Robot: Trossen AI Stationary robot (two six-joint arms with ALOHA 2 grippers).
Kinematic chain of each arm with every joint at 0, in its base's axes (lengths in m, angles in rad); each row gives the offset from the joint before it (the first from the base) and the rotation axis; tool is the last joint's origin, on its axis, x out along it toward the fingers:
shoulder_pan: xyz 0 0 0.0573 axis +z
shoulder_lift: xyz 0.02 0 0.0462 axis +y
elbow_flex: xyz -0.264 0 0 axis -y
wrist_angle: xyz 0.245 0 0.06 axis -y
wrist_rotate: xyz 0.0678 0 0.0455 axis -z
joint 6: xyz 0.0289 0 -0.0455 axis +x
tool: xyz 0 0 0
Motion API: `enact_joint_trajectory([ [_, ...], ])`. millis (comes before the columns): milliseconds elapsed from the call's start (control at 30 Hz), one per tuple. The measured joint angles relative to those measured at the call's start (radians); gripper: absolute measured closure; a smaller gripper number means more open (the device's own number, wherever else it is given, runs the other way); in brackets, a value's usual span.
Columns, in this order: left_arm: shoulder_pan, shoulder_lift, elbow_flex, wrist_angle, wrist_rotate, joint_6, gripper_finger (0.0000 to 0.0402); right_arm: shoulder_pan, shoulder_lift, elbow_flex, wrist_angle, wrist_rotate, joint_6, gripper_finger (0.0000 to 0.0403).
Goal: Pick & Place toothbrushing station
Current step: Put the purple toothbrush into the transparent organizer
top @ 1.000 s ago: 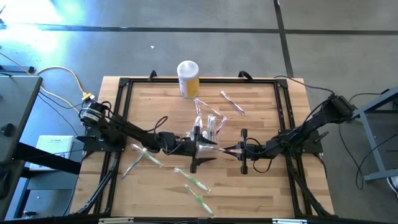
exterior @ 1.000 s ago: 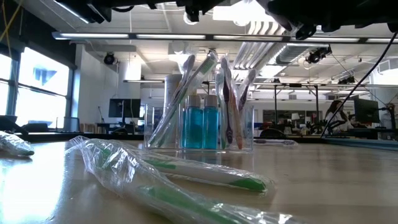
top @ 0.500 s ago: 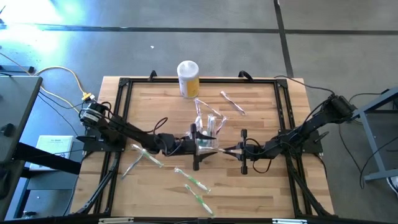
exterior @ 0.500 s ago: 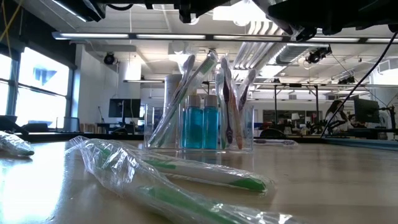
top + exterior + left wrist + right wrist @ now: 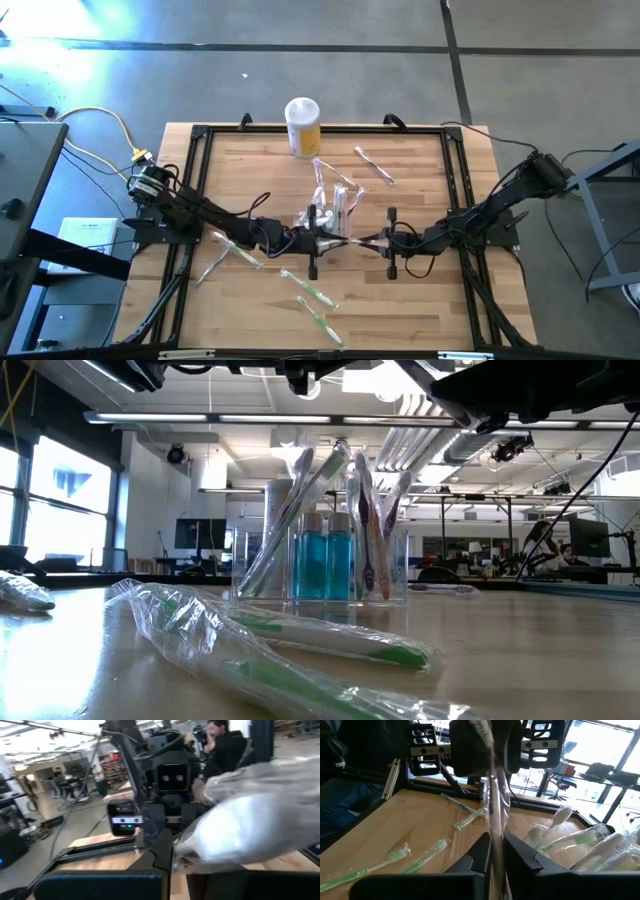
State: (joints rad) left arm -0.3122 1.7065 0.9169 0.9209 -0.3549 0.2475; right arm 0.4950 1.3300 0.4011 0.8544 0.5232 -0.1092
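High view: two dark arms meet at mid-worktop point(image 5: 240, 170), where a wrapped toothbrush point(image 5: 352, 239) stretches between the left pincer point(image 5: 322, 240) and the right pincer point(image 5: 383, 242). Both pincers are closed down to a narrow gap on the crinkled clear wrapper, the left on the brush's head end, the right on the handle. Just beyond them stands the toothbrushing station point(image 5: 325, 550), a see-through plastic holder near the worktop's centre, already carrying several wrapped brushes and two blue bottles point(image 5: 327, 562) in its compartments. A yellow canister point(image 5: 303, 127) with a white lid sits by the far edge, and more wrapped toothbrushes point(image 5: 308, 290) lie loose on the near side, with one more point(image 5: 374, 166) on the far side.

The station looks light and rigid, its slick clear walls likely to slide or tip under a sideways push, and top-heavy with tall brushes leaning out. A hold across one outer wall or a rim corner, clear of the brushes, seems safest. The brush in hand is light too, but its wrapper is soft and slippery, so a pinch on film alone may slip.
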Motion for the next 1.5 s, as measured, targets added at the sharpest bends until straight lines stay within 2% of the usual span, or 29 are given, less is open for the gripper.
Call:
enact_joint_trajectory([
  [100,0.001,0.000,0.000,-0.006,0.011,-0.005,0.0377,0.000,-0.001,0.000,-0.032,0.009,0.012,0.0333],
  [300,-0.004,-0.042,-0.001,-0.080,0.009,-0.051,0.0389,0.018,-0.001,0.000,-0.065,0.047,-0.006,0.0250],
  [500,-0.050,-0.116,-0.001,-0.193,-0.007,-0.068,0.0389,0.073,-0.016,0.000,-0.064,0.228,-0.018,0.0166],
  [633,-0.095,-0.190,-0.001,-0.324,-0.076,-0.098,0.0389,0.119,-0.036,0.000,-0.061,0.264,-0.027,0.0133],
  [800,-0.142,-0.296,0.010,-0.566,-0.131,-0.217,0.0389,0.159,-0.052,0.000,-0.036,0.258,-0.030,0.0126],
  [1033,-0.132,-0.342,0.235,-1.209,-0.171,-0.504,0.0389,0.163,-0.051,0.000,-0.032,0.230,-0.028,0.0134],
  [1133,-0.114,-0.317,0.315,-1.399,-0.146,-0.575,0.0389,0.164,-0.051,0.000,-0.028,0.227,-0.026,0.0134],
  [1200,-0.095,-0.317,0.335,-1.520,-0.094,-0.572,0.0389,0.164,-0.051,0.000,-0.028,0.210,-0.020,0.0135],
  [1500,0.061,-0.323,0.331,-1.560,0.034,-0.555,0.0389,0.164,-0.051,0.000,-0.034,0.128,-0.013,0.0136],
])
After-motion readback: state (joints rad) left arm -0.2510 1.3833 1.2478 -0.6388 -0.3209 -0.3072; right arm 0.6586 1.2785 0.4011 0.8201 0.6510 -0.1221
